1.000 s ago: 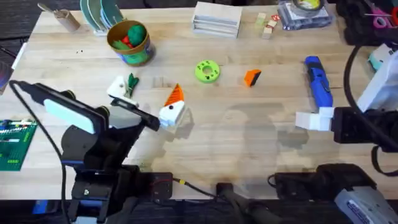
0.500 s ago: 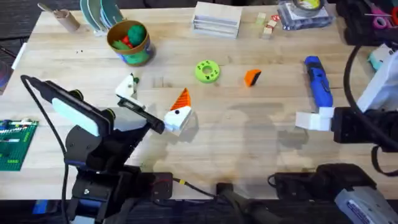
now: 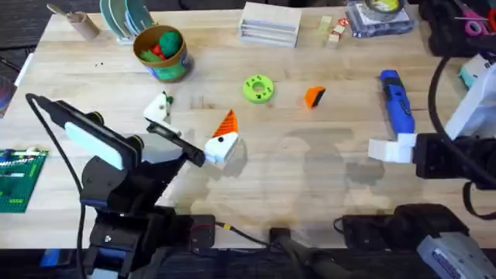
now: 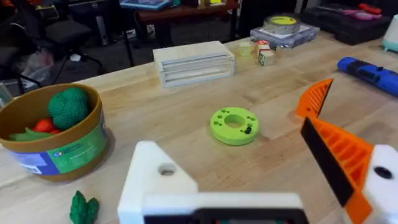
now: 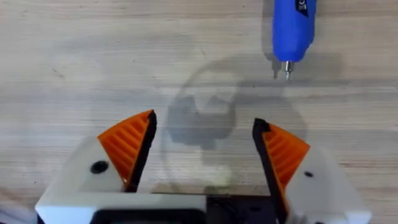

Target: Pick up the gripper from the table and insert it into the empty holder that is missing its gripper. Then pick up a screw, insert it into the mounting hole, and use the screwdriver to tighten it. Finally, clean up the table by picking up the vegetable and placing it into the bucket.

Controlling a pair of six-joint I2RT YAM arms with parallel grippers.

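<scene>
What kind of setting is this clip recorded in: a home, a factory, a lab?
Most likely a robotics lab or workshop bench: a wooden table with two arms at it, a blue screwdriver and a loose orange gripper finger laid out, and office chairs on the floor behind in the left wrist view.

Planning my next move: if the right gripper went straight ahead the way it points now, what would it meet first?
Probably the screwdriver: its metal tip faces the open right gripper, slightly off its centre line, with bare table between. Depth is hard to judge.

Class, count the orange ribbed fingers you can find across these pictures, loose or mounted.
4: one loose finger on the table beside the green ring, one on the left gripper, two on the right gripper.
</scene>
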